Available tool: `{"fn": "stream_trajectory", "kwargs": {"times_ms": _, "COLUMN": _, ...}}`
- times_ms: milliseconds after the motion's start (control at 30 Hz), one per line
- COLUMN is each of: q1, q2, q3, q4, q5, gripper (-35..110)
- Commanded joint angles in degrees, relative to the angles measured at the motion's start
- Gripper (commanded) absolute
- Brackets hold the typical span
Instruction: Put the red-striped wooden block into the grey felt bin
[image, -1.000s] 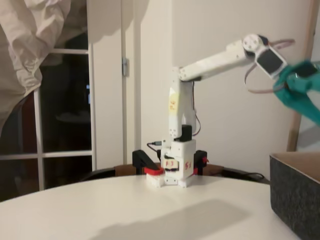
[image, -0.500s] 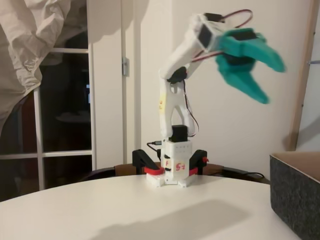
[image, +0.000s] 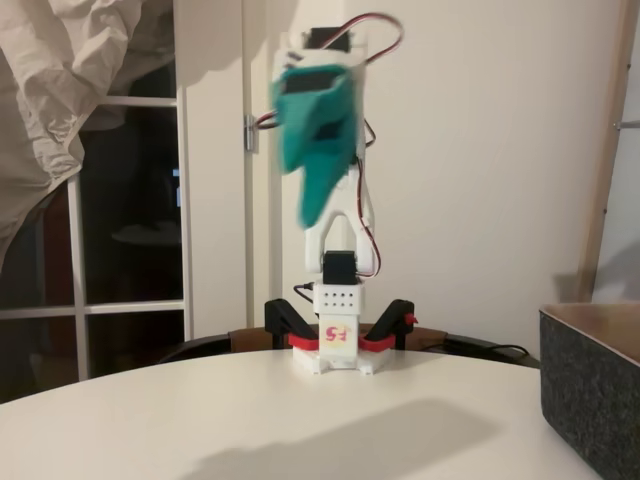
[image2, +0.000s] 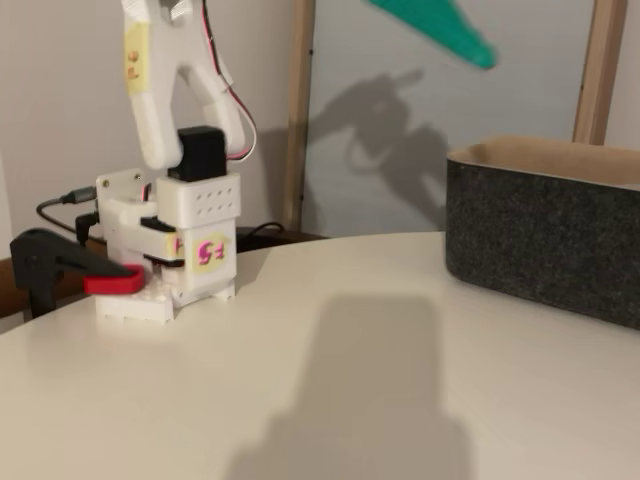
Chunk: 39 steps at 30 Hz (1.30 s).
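Since swinging off bin, tool raised.

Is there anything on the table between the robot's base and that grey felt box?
Nothing: in both fixed views the white tabletop between the arm's base and the grey felt bin is bare apart from a shadow.

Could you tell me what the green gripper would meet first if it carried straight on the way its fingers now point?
The gripper is blurred, pointing down, slightly left. Probably the bare white table beside the arm's base comes first, though depth is unclear. The grey felt bin lies off that line.
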Motion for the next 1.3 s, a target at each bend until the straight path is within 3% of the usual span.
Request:
{"fn": "stream_trajectory", "kwargs": {"times_ms": 0, "q1": 4.22, "q2": 3.08, "q3": 3.96, "q4": 0.35, "q5": -0.18, "gripper": 21}}
{"fn": "stream_trajectory", "kwargs": {"times_ms": 367, "q1": 13.89, "q2": 7.56, "q3": 22.50, "q4": -0.35, "q5": 1.32, "gripper": 26}}
{"fn": "stream_trajectory", "kwargs": {"times_ms": 867, "q1": 23.29, "q2": 36.39, "q3": 53.26, "q4": -19.16, "q5": 3.87, "gripper": 15}}
{"fn": "stream_trajectory", "kwargs": {"times_ms": 1267, "q1": 27.33, "q2": 60.82, "q3": 72.69, "q4": -20.21, "q5": 3.78, "gripper": 14}}
